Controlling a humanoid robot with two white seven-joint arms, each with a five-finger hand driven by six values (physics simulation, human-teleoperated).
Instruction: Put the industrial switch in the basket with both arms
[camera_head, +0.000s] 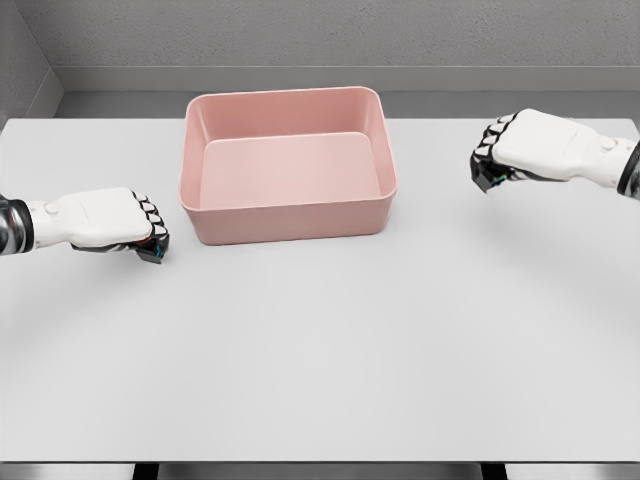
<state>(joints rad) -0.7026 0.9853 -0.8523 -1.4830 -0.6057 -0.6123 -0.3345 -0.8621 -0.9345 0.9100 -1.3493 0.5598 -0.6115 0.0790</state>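
- Basket (288, 225) is sitting toward the far middle of the white table (320, 370), a pink rectangular tub with rounded corners, and its floor is showing bare.
- Nothing recognisable as the industrial switch is showing on the table or in the basket; where it is lying cannot be told from the head view.
- Left hand (112, 222) is resting low over the table, just left of the basket's near left corner, fingers curled into a fist. A small dark piece is peeking out at the knuckles, too small to say whether it is a held object or part of the hand.
- Right hand (520, 148) is hovering well to the right of the basket, also clenched, with a dark bit at its fingertips that is equally unclear.
- Step in hand is looking like either the very start or the finish of the carry; with the basket bare, the placing is judged not done.
- Next move is calling for finding the switch, then bringing both hands toward the basket together.
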